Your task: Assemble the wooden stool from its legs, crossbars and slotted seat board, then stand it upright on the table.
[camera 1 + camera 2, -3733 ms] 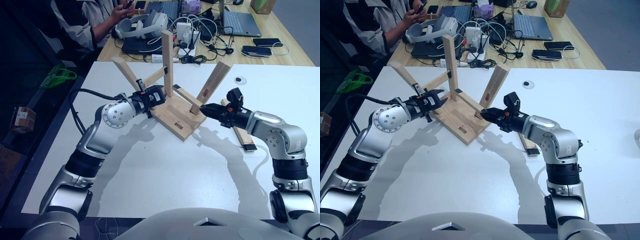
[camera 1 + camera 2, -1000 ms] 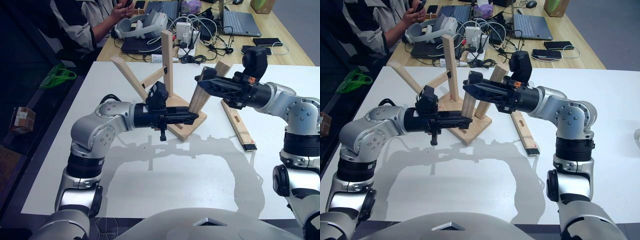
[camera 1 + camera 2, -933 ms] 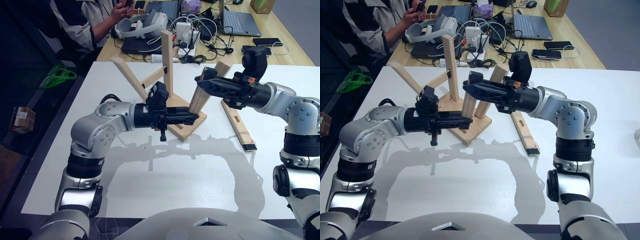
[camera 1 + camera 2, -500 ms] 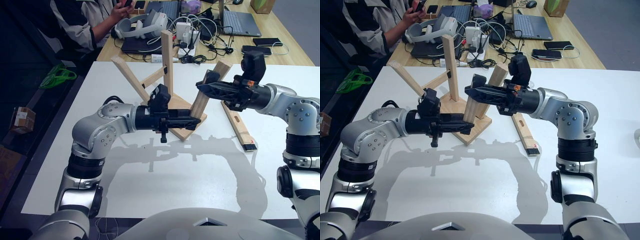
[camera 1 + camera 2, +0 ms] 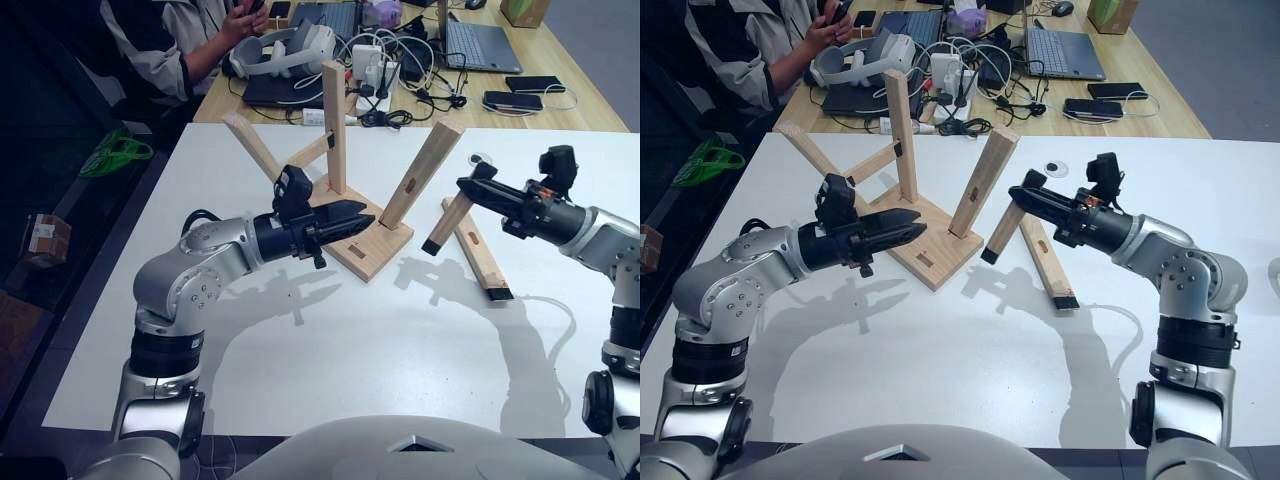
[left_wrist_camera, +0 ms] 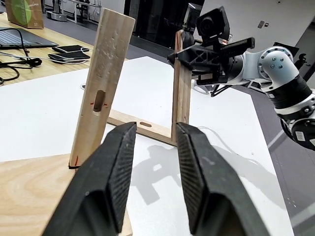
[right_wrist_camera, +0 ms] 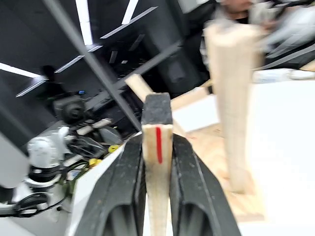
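The slotted seat board point(image 5: 362, 240) lies flat on the white table with three legs standing in it: a left-leaning one point(image 5: 250, 145), an upright one point(image 5: 335, 125) and a right-leaning one point(image 5: 420, 175). A crossbar point(image 5: 308, 152) joins the first two. My left gripper point(image 5: 358, 213) hovers part open well above the board, its fingers point(image 6: 115, 172) apart. My right gripper point(image 5: 472, 190) is shut on another crossbar with black tips, held slanting above the table to the right of the stool. Another loose bar point(image 5: 478, 262) lies flat under it.
Behind the table's far edge a wooden desk point(image 5: 590, 100) carries laptops, a headset, phones and tangled cables. A small round white disc point(image 5: 481, 159) with a dark centre rests on the table at the back right. The table's left edge point(image 5: 130, 250) drops off beside my left arm.
My right gripper has swung right and up, carrying the black-tipped crossbar away from the right-leaning leg. My left gripper has risen a little over the board.
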`<act>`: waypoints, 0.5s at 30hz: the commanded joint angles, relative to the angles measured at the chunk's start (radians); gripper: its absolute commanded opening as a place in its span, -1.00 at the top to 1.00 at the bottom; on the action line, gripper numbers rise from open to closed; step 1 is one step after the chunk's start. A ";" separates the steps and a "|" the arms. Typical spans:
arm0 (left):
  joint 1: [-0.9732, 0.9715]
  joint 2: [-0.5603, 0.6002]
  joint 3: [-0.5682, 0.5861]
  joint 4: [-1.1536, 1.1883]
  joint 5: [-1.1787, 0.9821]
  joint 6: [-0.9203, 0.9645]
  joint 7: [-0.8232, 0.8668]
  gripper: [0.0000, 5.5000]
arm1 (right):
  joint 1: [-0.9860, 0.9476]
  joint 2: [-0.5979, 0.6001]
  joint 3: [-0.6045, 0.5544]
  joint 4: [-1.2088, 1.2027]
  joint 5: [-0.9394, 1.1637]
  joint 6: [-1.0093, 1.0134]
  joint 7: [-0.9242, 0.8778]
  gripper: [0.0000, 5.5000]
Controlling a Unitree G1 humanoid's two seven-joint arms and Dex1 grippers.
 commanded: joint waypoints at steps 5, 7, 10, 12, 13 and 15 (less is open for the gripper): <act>0.015 -0.026 -0.006 -0.029 0.037 -0.021 0.082 0.48 | 0.009 0.051 0.014 0.119 -0.197 -0.197 -0.129 0.85; 0.021 -0.023 -0.014 -0.032 0.050 -0.026 0.086 0.48 | 0.035 0.039 0.015 0.053 -0.116 -0.111 -0.066 0.85; 0.029 -0.025 -0.018 -0.038 0.058 -0.030 0.091 0.48 | 0.050 0.051 0.059 0.031 -0.202 -0.195 -0.095 0.85; 0.031 -0.025 -0.018 -0.037 0.061 -0.034 0.093 0.48 | 0.019 0.079 0.063 0.098 -0.315 -0.322 -0.190 0.85; 0.031 -0.025 -0.018 -0.036 0.062 -0.035 0.094 0.48 | 0.008 0.092 0.063 0.127 -0.356 -0.380 -0.225 0.85; 0.029 -0.023 -0.019 -0.035 0.065 -0.039 0.095 0.48 | 0.000 0.117 0.053 0.178 -0.411 -0.465 -0.281 0.85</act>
